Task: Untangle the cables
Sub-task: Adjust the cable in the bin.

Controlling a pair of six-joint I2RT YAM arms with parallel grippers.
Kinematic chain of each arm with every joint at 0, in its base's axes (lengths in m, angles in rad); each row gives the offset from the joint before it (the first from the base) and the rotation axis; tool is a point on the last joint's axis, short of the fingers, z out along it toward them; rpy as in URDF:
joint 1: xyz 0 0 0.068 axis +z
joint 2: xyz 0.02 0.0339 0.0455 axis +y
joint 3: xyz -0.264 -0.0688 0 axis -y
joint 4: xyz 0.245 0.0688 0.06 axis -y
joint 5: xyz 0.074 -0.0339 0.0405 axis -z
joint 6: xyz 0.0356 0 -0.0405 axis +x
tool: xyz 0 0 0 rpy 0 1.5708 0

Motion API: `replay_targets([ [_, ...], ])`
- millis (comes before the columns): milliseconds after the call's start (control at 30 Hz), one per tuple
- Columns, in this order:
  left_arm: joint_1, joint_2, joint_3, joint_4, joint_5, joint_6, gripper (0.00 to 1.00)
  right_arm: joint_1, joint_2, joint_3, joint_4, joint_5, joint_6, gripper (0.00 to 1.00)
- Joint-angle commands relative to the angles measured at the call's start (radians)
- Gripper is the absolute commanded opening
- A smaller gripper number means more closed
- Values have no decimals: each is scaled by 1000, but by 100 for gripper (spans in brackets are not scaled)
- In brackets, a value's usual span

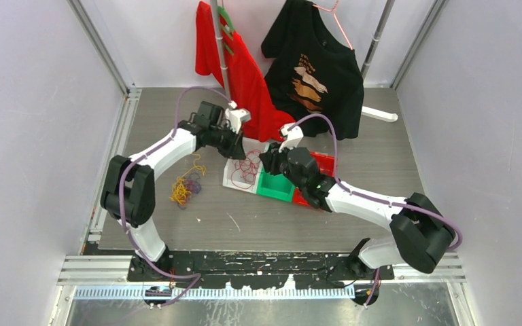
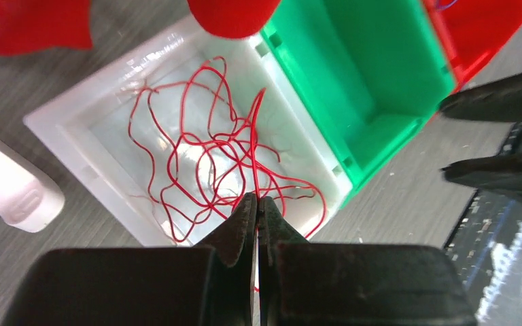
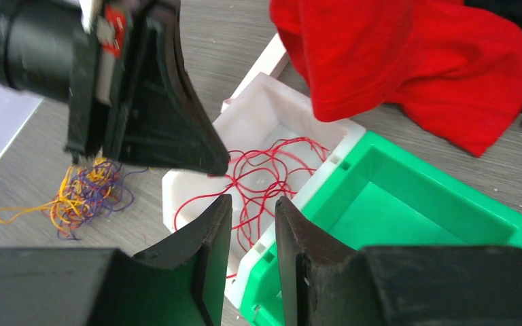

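Note:
Loose red cables [image 2: 204,146] lie coiled in the white bin [image 2: 75,146]. My left gripper [image 2: 257,198] hangs over that bin, shut on one red cable that runs down between its fingers. A tangle of yellow and purple cables [image 1: 185,188] lies on the table left of the bins, also in the right wrist view [image 3: 85,193]. My right gripper [image 3: 253,202] hovers above the edge where the white bin meets the green bin [image 3: 408,204]. It is open with nothing between its fingers, close to the left gripper [image 3: 221,165].
A red bin [image 1: 323,163] stands right of the green bin [image 1: 275,185]. A red shirt [image 1: 245,75] and a black shirt [image 1: 316,64] hang on a rack at the back, the red one drooping to the white bin's far edge.

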State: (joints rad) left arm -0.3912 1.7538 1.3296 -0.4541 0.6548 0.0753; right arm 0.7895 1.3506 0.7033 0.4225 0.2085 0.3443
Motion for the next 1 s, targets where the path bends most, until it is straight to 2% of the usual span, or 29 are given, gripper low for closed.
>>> replay_targets([
  [0, -61, 25, -30, 86, -209, 52, 0, -22, -61, 5, 16, 54, 24, 35],
  [133, -80, 87, -16, 130, -328, 69, 0, -39, -138, -52, 16, 67, 47, 35],
  [267, -87, 108, -1, 127, -335, 71, 2, -63, -204, -83, -10, 58, 51, 35],
  [367, -84, 74, 27, 56, -280, 51, 31, -89, -233, -81, -29, 17, 43, 37],
  [467, -75, -18, 59, -30, -227, 44, 55, -101, -238, -52, -62, -53, 17, 42],
  [567, -52, -113, 120, -143, -134, 38, 91, -101, -210, -13, -95, -115, -11, 47],
  [600, -43, -146, 135, -173, -106, 33, 97, -101, -197, 2, -101, -135, -19, 48],
  [800, 55, -326, 174, -341, 18, 67, 99, -65, -69, 104, -142, -228, -64, 50],
  [967, 229, -391, 92, -475, 50, 233, 100, 9, 137, 262, -235, -314, -162, 51],
])
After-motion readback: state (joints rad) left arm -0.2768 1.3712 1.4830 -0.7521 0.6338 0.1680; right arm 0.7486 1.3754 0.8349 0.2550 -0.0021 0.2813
